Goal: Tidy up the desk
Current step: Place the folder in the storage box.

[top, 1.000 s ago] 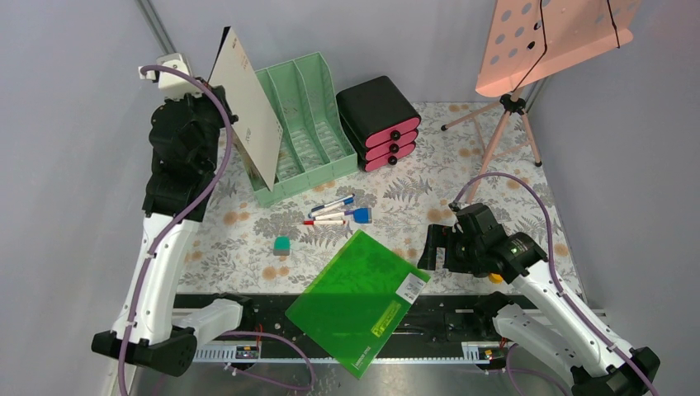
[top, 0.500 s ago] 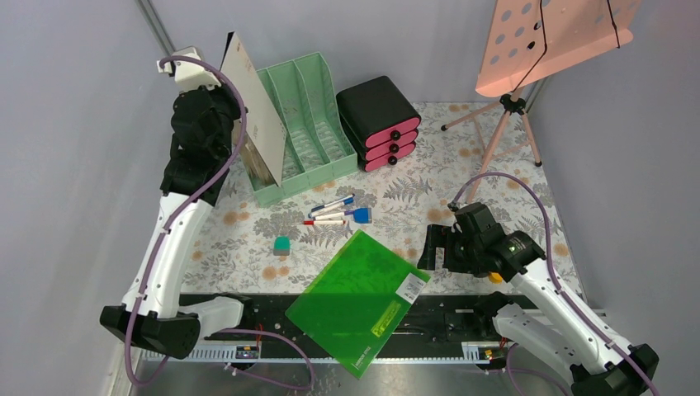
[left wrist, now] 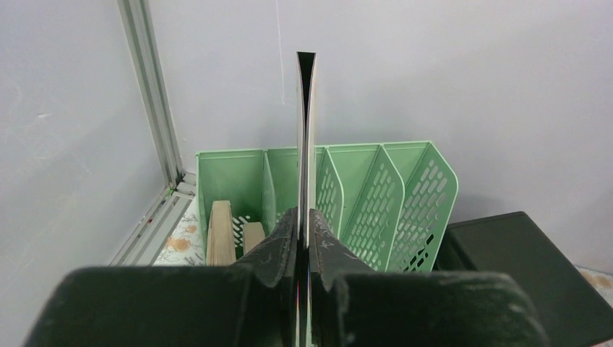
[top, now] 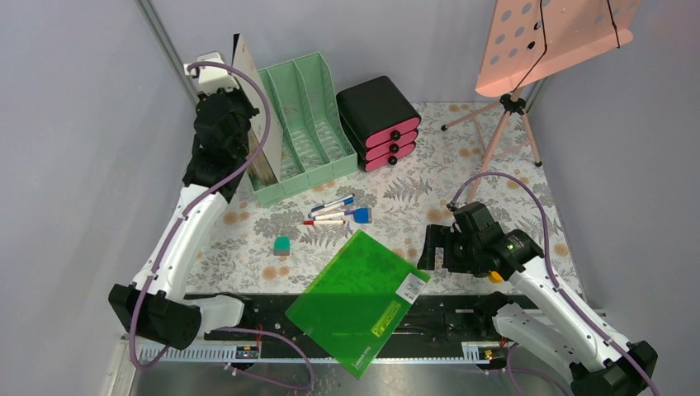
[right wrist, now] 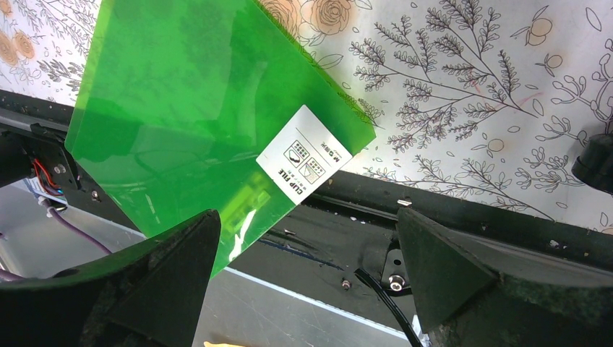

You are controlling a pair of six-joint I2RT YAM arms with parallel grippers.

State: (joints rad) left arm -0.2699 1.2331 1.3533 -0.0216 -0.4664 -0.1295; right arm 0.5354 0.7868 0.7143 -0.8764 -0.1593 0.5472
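The left wrist view shows the left gripper (left wrist: 303,225) pinched tight on a thin board (left wrist: 305,123), held upright and edge-on at the mint file rack (left wrist: 376,195), at 11 o'clock on the desk (top: 470,177). The right wrist view shows the right gripper (right wrist: 308,220) spread wide and empty near the green folder (right wrist: 202,116), which overhangs the desk's 6 o'clock edge.

My left arm (top: 186,235) stretches to the desk's (top: 413,198) far-left corner, left gripper (left wrist: 303,225) pinching a board (left wrist: 305,108); right gripper (right wrist: 307,217) gapes at the near edge.
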